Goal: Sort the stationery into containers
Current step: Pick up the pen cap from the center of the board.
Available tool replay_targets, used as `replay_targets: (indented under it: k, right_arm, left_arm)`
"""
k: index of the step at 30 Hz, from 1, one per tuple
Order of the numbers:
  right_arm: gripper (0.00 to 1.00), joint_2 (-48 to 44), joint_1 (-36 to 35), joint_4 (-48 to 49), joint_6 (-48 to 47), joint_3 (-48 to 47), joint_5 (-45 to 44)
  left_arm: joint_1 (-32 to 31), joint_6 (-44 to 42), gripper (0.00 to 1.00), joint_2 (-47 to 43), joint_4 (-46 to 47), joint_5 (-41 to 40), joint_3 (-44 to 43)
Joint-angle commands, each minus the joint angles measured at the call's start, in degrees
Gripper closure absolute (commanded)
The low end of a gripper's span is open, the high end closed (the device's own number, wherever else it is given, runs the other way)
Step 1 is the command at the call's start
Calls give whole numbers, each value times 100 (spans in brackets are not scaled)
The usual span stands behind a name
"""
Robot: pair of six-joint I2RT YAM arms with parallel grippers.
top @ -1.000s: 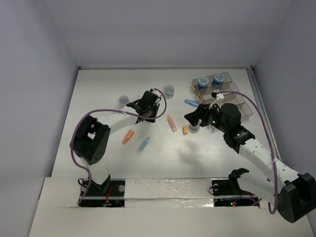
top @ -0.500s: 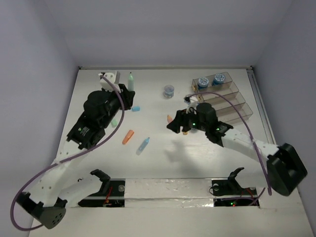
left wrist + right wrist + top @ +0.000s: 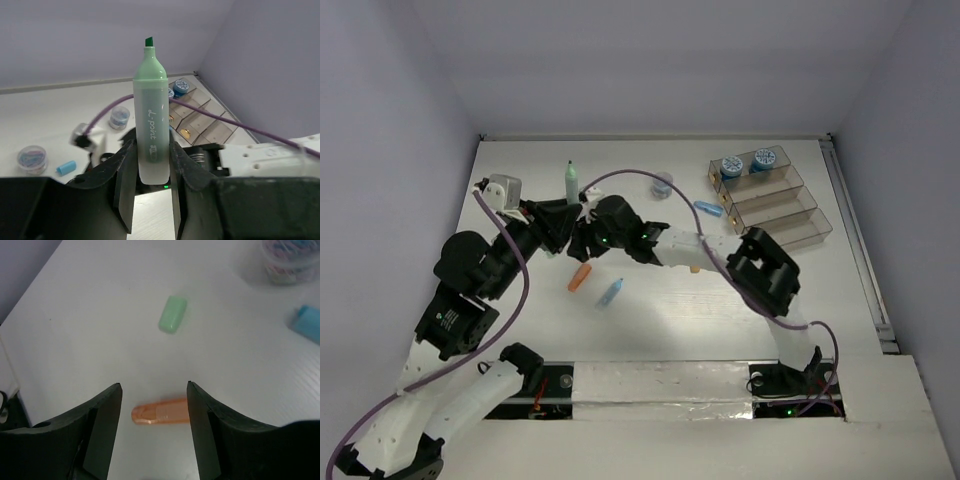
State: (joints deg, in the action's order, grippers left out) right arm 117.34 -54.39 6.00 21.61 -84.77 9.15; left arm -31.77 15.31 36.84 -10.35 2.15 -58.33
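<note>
Small green cap is next: right gripper (image 3: 154, 401) has swung over from the containers (image 3: 798, 215) and hangs above it, jaws open, while left gripper (image 3: 151, 150) jaws clamp the green highlighter (image 3: 150, 110).

- The rack of bins (image 3: 790, 232) is sitting in the upper right of the top view, with two rolls (image 3: 731, 166) lying in its topmost bin.
- A blue pen (image 3: 708, 208) is lying just left of the rack, and a jar (image 3: 663, 183) is standing further left.
- A marker (image 3: 151, 130) is standing upright between the fingers of the left gripper (image 3: 151, 155).
- At the bottom centre of the right wrist view, a stick (image 3: 160, 412) is lying on the table between the fingers of the right gripper (image 3: 154, 395), and a small cap (image 3: 173, 313) is lying above it.
</note>
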Motion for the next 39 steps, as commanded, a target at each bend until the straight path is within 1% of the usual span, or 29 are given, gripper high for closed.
replay_targets:
  k: [1,2,3,5,6,7,8,9,10,13,17,22,26,27,29,31,33,35,38,39]
  right_arm:
    - [39,839,-124,-580,-472,-1214,-343]
    - [37,1035,-177,-843,-551,-1504,-430]
    - [35,1228,-177,-1020,-691,-2116,-475]
    - [32,1789,-229,-1495,-815,-2700,-528]
    - [31,1975,-230,-1627,-885,-3268,-545]
    - [30,2151,-230,-1933,-921,-3561,-563]
    - [30,2492,-230,-2066,-947,-3834,-572]
    - [30,2652,-230,-2172,-991,-4071,-598]
    - [30,2793,-230,-2278,-1009,-4509,-598]
    - [29,3233,-230,-2577,-1036,-5091,-616]
    - [29,3497,-344,-2551,-1071,-5260,-616]
    - [32,3664,-344,-2499,-1080,-5295,-686]
    - [37,3726,-511,-2437,-1281,-5269,-1116]
    - [40,3726,-511,-2419,-1325,-5251,-1195]
    - [43,3682,-511,-2271,-1326,-5094,-1178]
    - [47,3490,-511,-2025,-1352,-4692,-1170]
    - [60,3305,-511,-1717,-1378,-4496,-1178]
    - [68,3234,-511,-1576,-1431,-4390,-1213]
    - [71,3208,-511,-1549,-1484,-4416,-1249]
    - [75,3181,-511,-1540,-1493,-4399,-1249]
  left_arm:
    - [4,-107,100,-177,200,207,76]
    - [4,-133,100,-212,209,241,110]
    - [4,-151,100,-273,235,259,137]
    - [4,-186,100,-326,323,373,207]
    - [4,-212,100,-335,358,391,225]
    - [4,-248,100,-344,376,400,243]
    - [4,-257,100,-344,402,443,286]
    - [4,-257,100,-362,472,479,321]
    - [4,-248,100,-362,516,557,339]
    - [4,-195,100,-344,674,839,436]
    - [109,-248,100,-344,692,866,506]
    - [180,-257,100,-335,736,944,603]
    - [390,-213,100,-318,798,1112,691]
    - [443,-213,100,-309,806,1173,700]
    - [444,-195,100,-326,833,1200,717]
    - [496,-195,100,-327,850,1217,735]
    - [496,-186,100,-309,842,1226,761]
    - [496,-186,100,-291,842,1217,787]
    - [549,-186,100,-265,850,1226,814]
    - [549,-204,100,-274,850,1217,823]
